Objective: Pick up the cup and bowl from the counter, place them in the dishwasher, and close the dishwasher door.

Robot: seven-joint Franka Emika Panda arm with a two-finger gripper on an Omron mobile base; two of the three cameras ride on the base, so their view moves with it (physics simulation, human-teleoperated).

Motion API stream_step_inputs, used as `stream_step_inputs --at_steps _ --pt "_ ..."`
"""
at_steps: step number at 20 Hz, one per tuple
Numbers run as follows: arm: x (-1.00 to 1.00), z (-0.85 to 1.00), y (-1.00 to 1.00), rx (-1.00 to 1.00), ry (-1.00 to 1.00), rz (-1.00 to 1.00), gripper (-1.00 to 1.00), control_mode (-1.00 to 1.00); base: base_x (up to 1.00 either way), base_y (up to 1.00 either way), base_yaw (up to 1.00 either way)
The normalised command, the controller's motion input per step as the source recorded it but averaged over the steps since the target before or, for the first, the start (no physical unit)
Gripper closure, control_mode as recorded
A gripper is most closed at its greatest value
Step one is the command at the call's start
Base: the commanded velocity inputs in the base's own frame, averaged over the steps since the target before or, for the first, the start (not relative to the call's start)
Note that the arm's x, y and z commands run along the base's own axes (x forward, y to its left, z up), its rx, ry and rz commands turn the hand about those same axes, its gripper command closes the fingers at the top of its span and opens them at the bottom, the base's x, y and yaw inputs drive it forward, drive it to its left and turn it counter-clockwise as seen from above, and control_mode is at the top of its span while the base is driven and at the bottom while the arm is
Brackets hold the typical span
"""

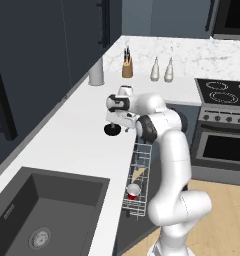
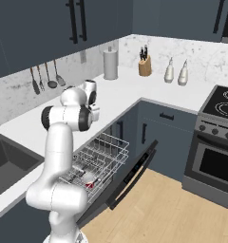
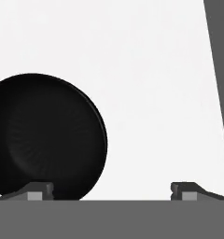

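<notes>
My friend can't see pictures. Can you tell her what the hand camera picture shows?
A round black bowl sits on the white counter, seen from above. The open gripper hangs over it, with one fingertip over the bowl's edge and the other over bare counter.

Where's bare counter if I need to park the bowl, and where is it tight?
Free: the counter between the bowl and the sink, and the strip between the bowl and the grey canister. Crowded: the back corner, with knife block and two bottles. The hand hangs open above the bowl.
</notes>
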Motion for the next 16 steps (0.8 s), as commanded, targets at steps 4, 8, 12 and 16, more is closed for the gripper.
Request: stream_step_inputs --at_steps 4,8,12,16 --pt "0.22 -0.29 -0.02 0.0 0.0 0.0 -1.0 -1.0 0.0 0.0 0.0" --pt "0.21 -0.32 0.0 0.0 0.0 0.0 -1.0 -1.0 0.0 0.0 0.0" --pt "0.17 -0.3 0.0 0.0 0.0 0.0 -1.0 -1.0 0.0 0.0 0.0" --pt "0.04 -0.21 0.0 0.01 -0.02 0.0 1.0 -1.0 0.0 0.0 0.0"
